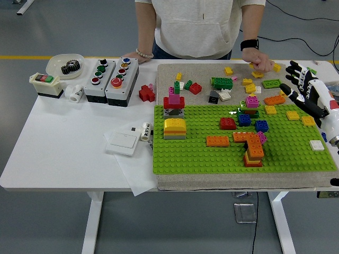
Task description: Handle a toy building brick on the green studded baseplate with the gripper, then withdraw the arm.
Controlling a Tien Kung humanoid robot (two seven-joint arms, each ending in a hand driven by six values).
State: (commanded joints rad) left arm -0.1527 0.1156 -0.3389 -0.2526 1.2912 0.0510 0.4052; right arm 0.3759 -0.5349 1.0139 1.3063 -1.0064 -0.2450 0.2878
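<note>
The baseplate (190, 153) is bright green and studded, lying on a beige mat (169, 74) over the white desk (63, 143). An orange brick (217, 141), a red brick (228, 123) and a blue brick (261, 126) sit on it. The right hand (304, 90) is white with black fingers (294, 70). The person's top (198, 26) is cream.

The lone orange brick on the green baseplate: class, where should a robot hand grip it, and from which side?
Probably from above, pinching the long front and back faces of the orange brick. It lies flat and low on the green baseplate, with bare studs on both sides.
</note>
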